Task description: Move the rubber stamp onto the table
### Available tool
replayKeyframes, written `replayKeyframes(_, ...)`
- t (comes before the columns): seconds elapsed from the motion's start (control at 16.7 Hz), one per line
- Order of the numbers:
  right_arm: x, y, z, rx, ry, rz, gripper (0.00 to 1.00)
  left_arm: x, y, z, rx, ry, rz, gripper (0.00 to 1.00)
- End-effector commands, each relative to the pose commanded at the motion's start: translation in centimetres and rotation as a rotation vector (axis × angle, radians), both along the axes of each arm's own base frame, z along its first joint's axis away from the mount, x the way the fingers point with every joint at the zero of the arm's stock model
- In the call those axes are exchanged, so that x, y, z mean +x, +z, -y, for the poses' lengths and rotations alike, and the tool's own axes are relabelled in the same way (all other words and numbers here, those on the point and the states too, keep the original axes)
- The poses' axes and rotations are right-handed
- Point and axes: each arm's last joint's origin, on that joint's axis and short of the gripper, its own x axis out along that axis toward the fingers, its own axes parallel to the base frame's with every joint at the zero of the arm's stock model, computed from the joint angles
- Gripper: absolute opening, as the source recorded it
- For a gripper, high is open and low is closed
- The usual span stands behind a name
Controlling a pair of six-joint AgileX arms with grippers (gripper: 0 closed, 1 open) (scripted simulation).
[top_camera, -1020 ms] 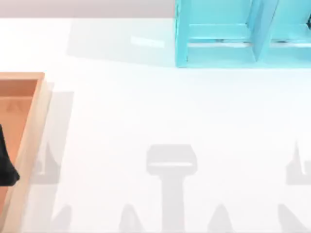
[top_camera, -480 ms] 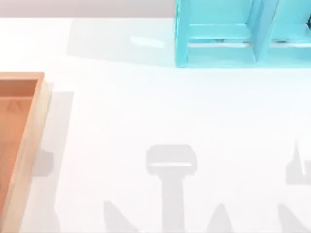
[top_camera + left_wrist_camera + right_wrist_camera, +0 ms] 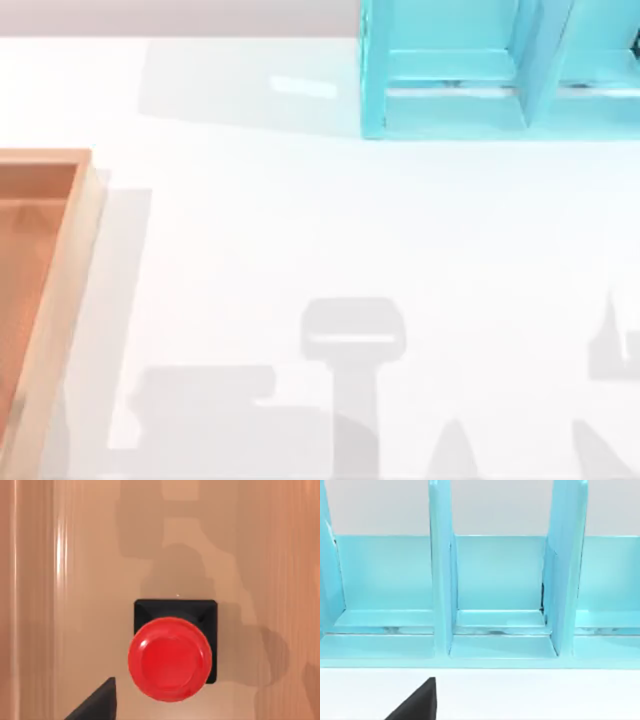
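One rubber stamp (image 3: 172, 652), red knob up on its black square base, sat upright inside the single wooden tray (image 3: 50, 290) at the white counter's (image 3: 330, 230) left edge, directly beneath the left pincer, while the right pincer faced one turquoise shelf unit (image 3: 485, 595) with open compartments.

Item one: the table (image 3: 330, 220), a plain white glossy surface that I see spanning the top view from edge to edge. Item two: a light-brown wooden tray (image 3: 62, 290) with a raised rim, resting on the table at the left edge of the frame, running from mid-height down to the lower left corner. Item three: a turquoise shelf unit (image 3: 480, 70), standing on the table at the upper right, divided by upright partitions.
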Motion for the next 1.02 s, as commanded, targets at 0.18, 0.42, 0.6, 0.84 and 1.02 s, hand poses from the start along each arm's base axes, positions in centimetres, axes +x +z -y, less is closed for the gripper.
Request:
replayKeyframes(0.18,0.0,0.0,0.0,0.0,0.0,0.0,1.0,3.2,0.0,-2.1,-0.04,0.001,-0.206,1.0)
replayKeyframes(0.42,0.0,0.0,0.0,0.0,0.0,0.0,1.0,5.2,-0.1,-4.1,-0.076,0.004,-0.353,1.0)
replayKeyframes(0.6,0.0,0.0,0.0,0.0,0.0,0.0,1.0,5.3,0.0,-4.4,-0.081,0.004,-0.37,1.0)
replayKeyframes(0.84,0.0,0.0,0.0,0.0,0.0,0.0,1.0,5.4,-0.1,-4.3,-0.08,0.001,-0.368,1.0)
replayKeyframes(1.02,0.0,0.0,0.0,0.0,0.0,0.0,1.0,5.5,-1.9,-4.4,-0.083,0.004,-0.376,1.0)
